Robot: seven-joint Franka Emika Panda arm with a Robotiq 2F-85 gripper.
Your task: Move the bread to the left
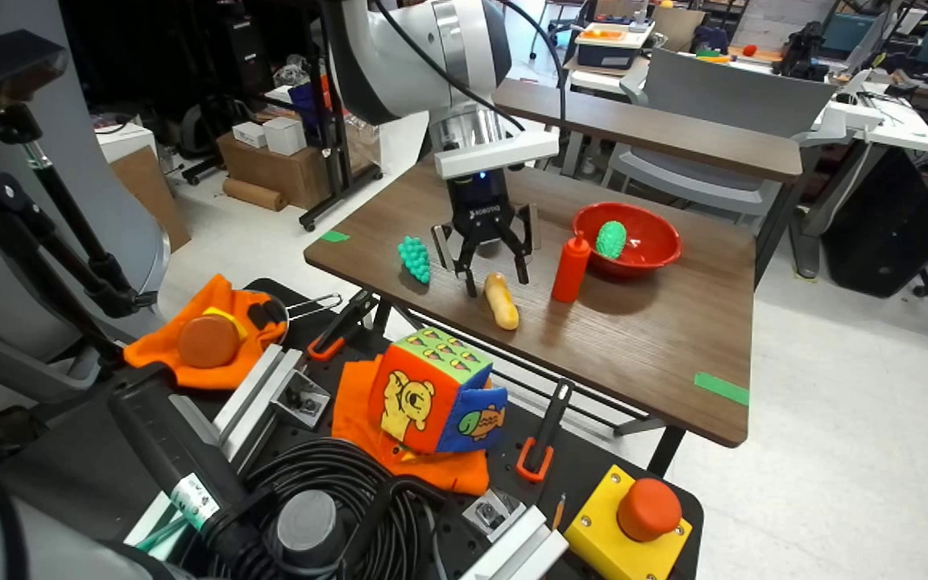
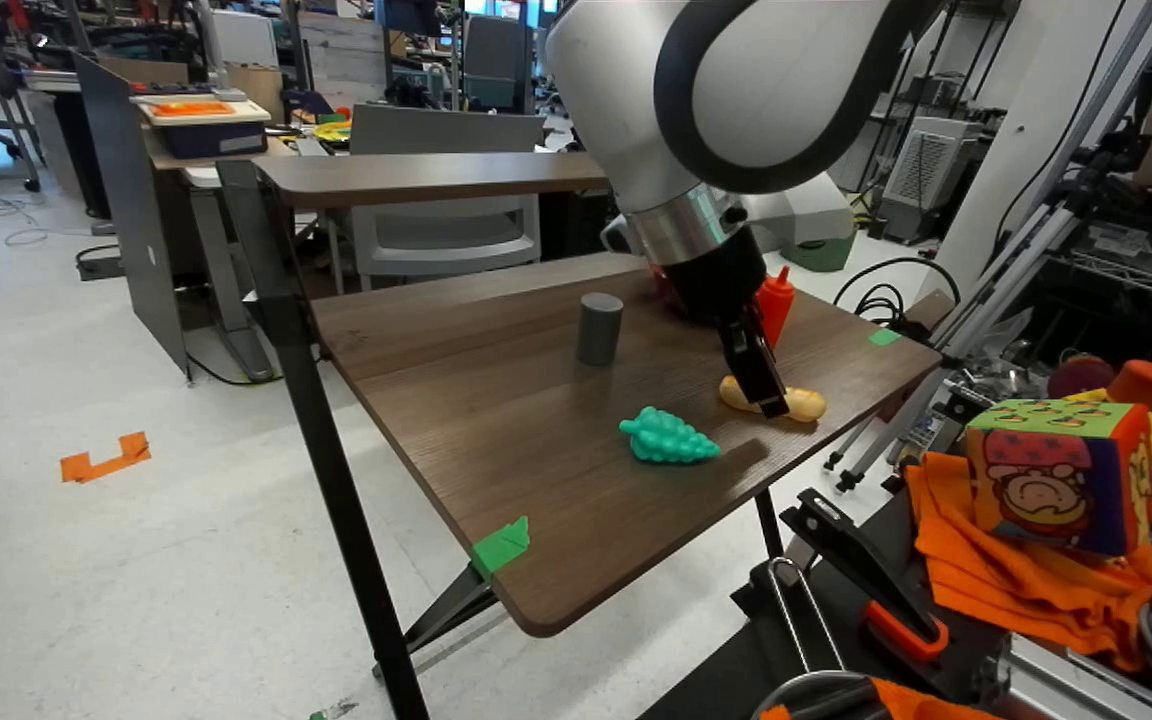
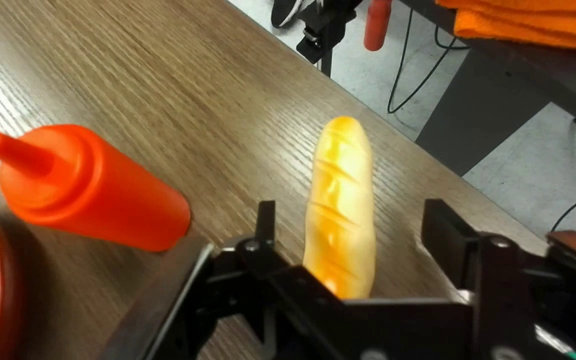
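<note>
The bread (image 1: 503, 306) is a small yellow-orange loaf lying on the brown table near its front edge. It also shows in an exterior view (image 2: 806, 404), partly covered by a fingertip, and in the wrist view (image 3: 342, 200), where its near end is hidden behind the gripper. My gripper (image 1: 498, 282) points down over the bread and is open. In the wrist view the two fingers (image 3: 350, 215) stand on either side of the bread with a gap on each side. In an exterior view the fingertips (image 2: 774, 408) are close to the bread; their exact height is unclear.
A red squeeze bottle (image 1: 570, 271) stands beside the bread, by a red bowl (image 1: 659, 242) holding a green item (image 1: 611, 239). A teal grape-like toy (image 2: 669, 437) lies on the bread's other side. A grey cylinder (image 2: 599, 330) stands farther back. The table edge (image 3: 393, 135) is near the bread.
</note>
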